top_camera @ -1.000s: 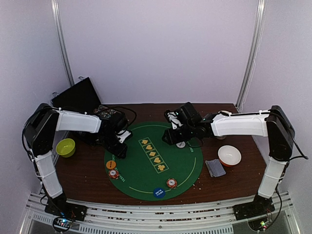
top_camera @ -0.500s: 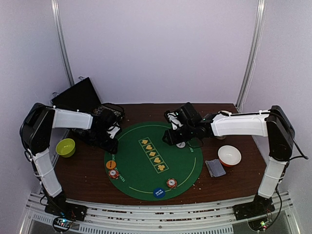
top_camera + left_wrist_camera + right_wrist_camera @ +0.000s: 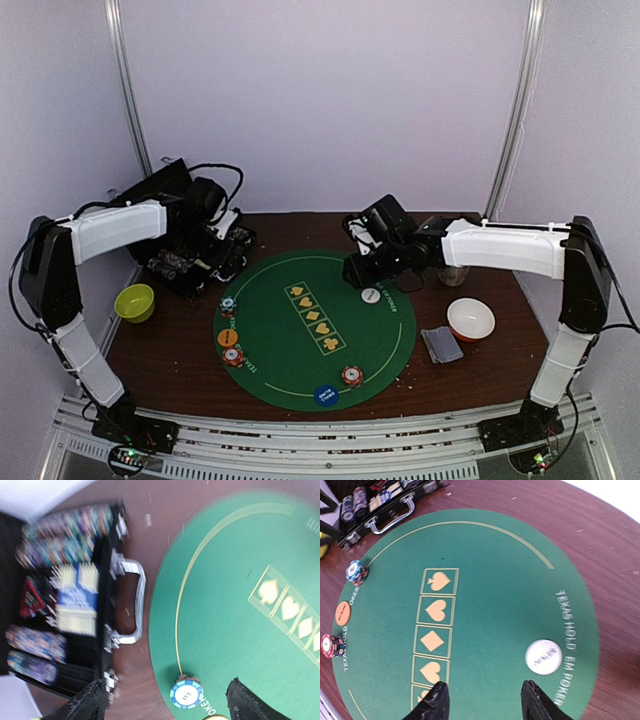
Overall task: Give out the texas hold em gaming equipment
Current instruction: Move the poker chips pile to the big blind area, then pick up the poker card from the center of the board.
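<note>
At the near rim of the green mat [image 3: 300,385] we note a blue disc [image 3: 325,394] and, just beside it, the near chip stack [image 3: 351,375]. On the mat's left rim stand the left chip stack [image 3: 233,356], an orange disc [image 3: 228,338] and, farther back, a blue-topped chip stack [image 3: 228,304]. The grey-backed cards [image 3: 441,344] lie on the table [image 3: 170,350] right of the mat, near the red-and-white bowl [image 3: 470,319]. A white disc [image 3: 371,296] rests on the mat's far right part.

The right arm rises from its base, its forearm running leftward. The right end effector [image 3: 485,684] hangs above the mat near the white disc, fingers spread, holding nothing.

The left arm stands up the left side, its forearm reaching right over the open black case [image 3: 185,255] at far left. The left end effector [image 3: 167,685] is parted and empty.
</note>
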Available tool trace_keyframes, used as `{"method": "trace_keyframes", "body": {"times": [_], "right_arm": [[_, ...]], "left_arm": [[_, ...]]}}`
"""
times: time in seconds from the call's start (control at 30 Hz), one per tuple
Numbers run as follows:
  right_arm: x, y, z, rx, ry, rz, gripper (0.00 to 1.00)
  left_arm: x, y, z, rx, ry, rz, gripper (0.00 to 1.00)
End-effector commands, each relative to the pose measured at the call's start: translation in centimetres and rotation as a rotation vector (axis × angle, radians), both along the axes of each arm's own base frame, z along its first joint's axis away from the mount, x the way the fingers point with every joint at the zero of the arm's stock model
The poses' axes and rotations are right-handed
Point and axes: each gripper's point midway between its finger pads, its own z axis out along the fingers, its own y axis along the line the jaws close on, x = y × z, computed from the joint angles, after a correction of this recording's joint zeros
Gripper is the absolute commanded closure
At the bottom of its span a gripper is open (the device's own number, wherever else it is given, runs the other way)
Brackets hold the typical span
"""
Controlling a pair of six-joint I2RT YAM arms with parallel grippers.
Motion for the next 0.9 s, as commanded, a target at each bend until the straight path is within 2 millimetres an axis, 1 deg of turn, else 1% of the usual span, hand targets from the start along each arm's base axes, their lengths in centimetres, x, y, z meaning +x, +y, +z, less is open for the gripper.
{"method": "trace_keyframes", "body": {"times": [0.0, 0.1, 0.2, 0.27, 0.3, 0.37, 0.4, 0.43, 0.5, 0.67, 0.77, 0.8, 0.87], "right_arm": [[0.2, -3.8, 6.5, -0.105, -0.144, -0.057, 0.44], [-0.7, -5.8, 8.8, -0.162, -0.183, -0.055, 0.33], [-1.7, -8.7, 10.0, -0.259, -0.194, -0.08, 0.15], [-2.4, -10.6, 11.2, -0.316, -0.193, -0.113, 0.03], [-2.8, -11.5, 11.8, -0.337, -0.193, -0.134, 0.0], [-3.7, -12.5, 12.6, -0.333, -0.18, -0.152, 0.0], [-4.2, -12.9, 12.8, -0.319, -0.169, -0.165, 0.0], [-4.6, -13.2, 12.8, -0.299, -0.157, -0.177, 0.0], [-5.7, -13.5, 11.8, -0.266, -0.115, -0.191, 0.0], [-8.9, -14.8, 7.2, -0.263, 0.056, -0.217, 0.0], [-10.6, -15.4, 4.9, -0.26, 0.144, -0.232, 0.0], [-11.0, -15.3, 4.6, -0.246, 0.163, -0.234, 0.0], [-12.1, -15.3, 3.1, -0.241, 0.204, -0.235, 0.0]], "left_arm": [[0.8, -0.3, 6.3, -0.04, -0.125, -0.037, 0.12], [0.7, -0.9, 8.8, -0.094, -0.171, -0.056, 0.09], [0.2, -0.9, 10.6, -0.137, -0.213, -0.057, 0.04], [0.0, -0.3, 11.5, -0.167, -0.237, -0.039, 0.02], [-0.1, 0.0, 11.9, -0.182, -0.247, -0.029, 0.02], [-0.4, 0.6, 12.0, -0.194, -0.256, -0.012, 0.02], [-0.6, 1.0, 12.0, -0.193, -0.259, -0.003, 0.02], [-0.9, 1.2, 11.5, -0.187, -0.251, 0.007, 0.02], [-1.7, 1.5, 10.5, -0.188, -0.231, 0.011, 0.02], [-3.4, 2.2, 7.9, -0.169, -0.176, 0.019, 0.02], [-4.2, 2.3, 7.4, -0.179, -0.163, 0.016, 0.02], [-4.5, 2.3, 7.4, -0.185, -0.161, 0.011, 0.02], [-5.3, 2.4, 7.4, -0.191, -0.163, 0.007, 0.02]]}}
